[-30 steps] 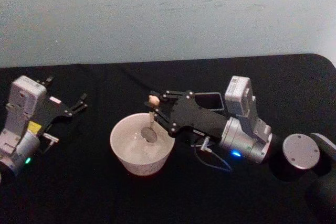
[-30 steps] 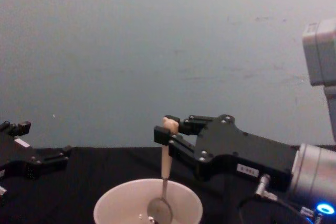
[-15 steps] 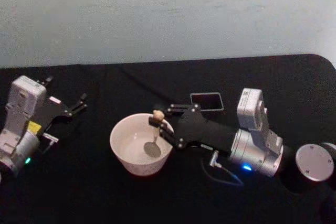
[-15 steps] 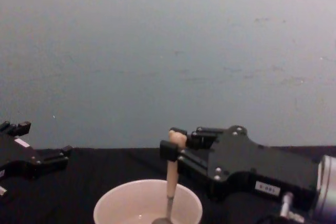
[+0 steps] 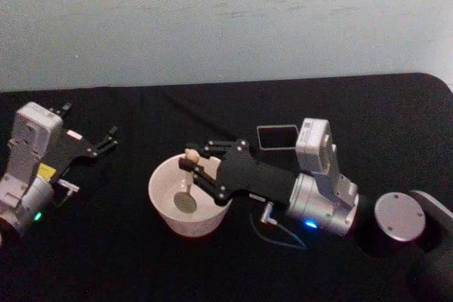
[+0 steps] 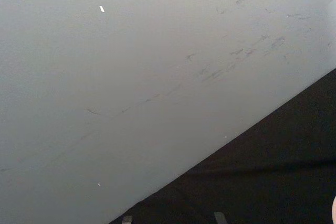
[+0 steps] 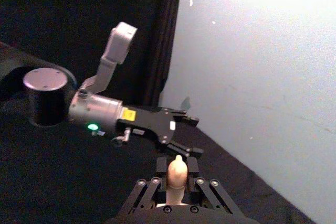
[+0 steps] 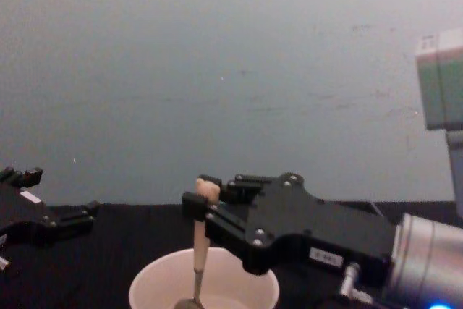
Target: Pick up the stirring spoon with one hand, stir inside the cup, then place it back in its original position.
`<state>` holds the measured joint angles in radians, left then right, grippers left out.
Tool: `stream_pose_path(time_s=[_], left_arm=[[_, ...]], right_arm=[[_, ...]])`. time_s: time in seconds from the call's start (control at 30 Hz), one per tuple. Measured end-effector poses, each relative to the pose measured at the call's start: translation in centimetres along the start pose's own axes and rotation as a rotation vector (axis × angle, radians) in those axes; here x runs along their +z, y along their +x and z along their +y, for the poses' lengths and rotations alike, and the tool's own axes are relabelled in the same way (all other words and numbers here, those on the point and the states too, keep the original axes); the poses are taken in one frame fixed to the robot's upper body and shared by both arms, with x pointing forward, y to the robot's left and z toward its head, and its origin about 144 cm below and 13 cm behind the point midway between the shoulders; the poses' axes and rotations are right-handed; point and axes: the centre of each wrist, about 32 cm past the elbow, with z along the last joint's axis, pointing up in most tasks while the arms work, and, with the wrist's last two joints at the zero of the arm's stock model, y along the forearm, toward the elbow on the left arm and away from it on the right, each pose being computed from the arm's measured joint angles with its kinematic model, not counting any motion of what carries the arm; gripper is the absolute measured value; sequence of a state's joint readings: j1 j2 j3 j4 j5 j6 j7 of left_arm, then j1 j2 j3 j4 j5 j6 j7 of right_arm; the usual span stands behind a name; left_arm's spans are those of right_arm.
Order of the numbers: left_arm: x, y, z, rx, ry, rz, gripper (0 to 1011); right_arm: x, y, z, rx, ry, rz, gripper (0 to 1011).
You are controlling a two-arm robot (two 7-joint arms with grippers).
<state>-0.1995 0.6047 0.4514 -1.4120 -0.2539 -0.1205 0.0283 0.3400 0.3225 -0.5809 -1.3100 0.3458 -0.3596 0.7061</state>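
Note:
The cream-white cup (image 5: 175,223) stands at the table's middle, and its rim also shows in the chest view (image 8: 153,284). My right gripper (image 5: 192,165) reaches over it from the right, shut on the stirring spoon's peach handle (image 8: 199,240) just under the bear head (image 5: 191,153). The spoon hangs upright with its silvery bowl (image 5: 186,204) down inside the cup, left of centre. In the right wrist view the bear head (image 7: 177,172) sits between the fingers. The dark grey square holder (image 5: 277,136) stands behind the right arm. My left gripper (image 5: 90,124) rests open at the far left.
A black cloth covers the table (image 5: 233,266), with a pale wall close behind it. The right arm's grey-capped joint (image 5: 400,217) sits at the front right, and a thin cable (image 5: 277,228) loops under its wrist. The left gripper (image 7: 190,127) shows farther off in the right wrist view.
My right gripper has swept the spoon leftward across the cup, after moving toward the front half a second ago. The spoon's bowl stays inside the cup. The left arm has not moved.

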Motion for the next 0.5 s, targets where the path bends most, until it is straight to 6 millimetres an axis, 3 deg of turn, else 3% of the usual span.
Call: stream_pose_path(time_s=[0.2,0.5], left_arm=[[0.0,0.0,0.0,0.000,0.000,0.000,1001],[0.0,0.0,0.0,0.000,0.000,0.000,1001]], right_arm=[[-0.2,0.9,0.9,-0.049,-0.001,-0.012,214],[-0.5,1.9,0.6,-0.098,-0.020,-0.026,214]])
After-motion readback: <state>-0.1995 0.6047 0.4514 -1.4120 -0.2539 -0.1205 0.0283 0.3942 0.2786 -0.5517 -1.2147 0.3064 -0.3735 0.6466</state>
